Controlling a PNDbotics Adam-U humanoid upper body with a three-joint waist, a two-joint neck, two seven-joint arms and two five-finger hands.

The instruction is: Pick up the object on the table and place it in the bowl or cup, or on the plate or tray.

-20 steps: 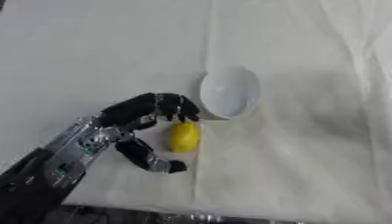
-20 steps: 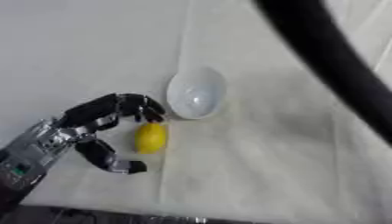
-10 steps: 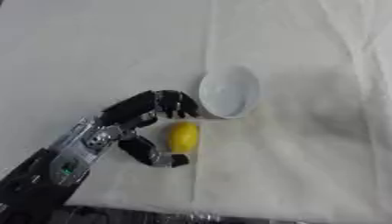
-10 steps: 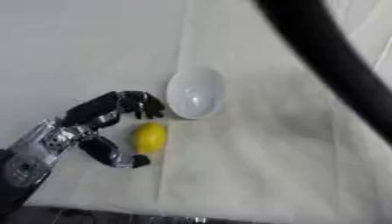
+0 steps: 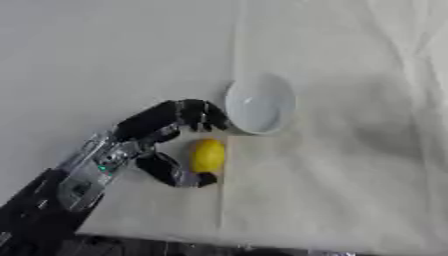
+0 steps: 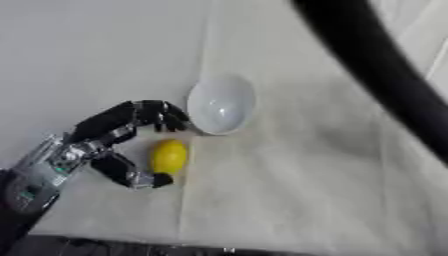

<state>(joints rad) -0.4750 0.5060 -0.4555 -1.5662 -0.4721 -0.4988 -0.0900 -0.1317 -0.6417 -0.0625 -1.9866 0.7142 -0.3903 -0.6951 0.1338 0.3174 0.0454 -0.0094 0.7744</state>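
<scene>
Left hand [image 5: 149, 140] cups lemon [image 5: 208, 155] beside bowl [image 5: 260, 104]

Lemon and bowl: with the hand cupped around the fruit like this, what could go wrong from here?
1. The left hand brackets the lemon without visibly gripping it; the rounded fruit could roll out as the fingers close.
2. The fingers sit right beside the white bowl, so lifting might nudge or tip it.

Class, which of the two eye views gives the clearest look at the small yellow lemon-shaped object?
The left eye view: the small yellow lemon-shaped object sits near the picture's middle, unobstructed, between the left hand's curled fingers and thumb. The right eye view shows it whole too, but further left, with a dark blurred bar crossing the upper right.
</scene>
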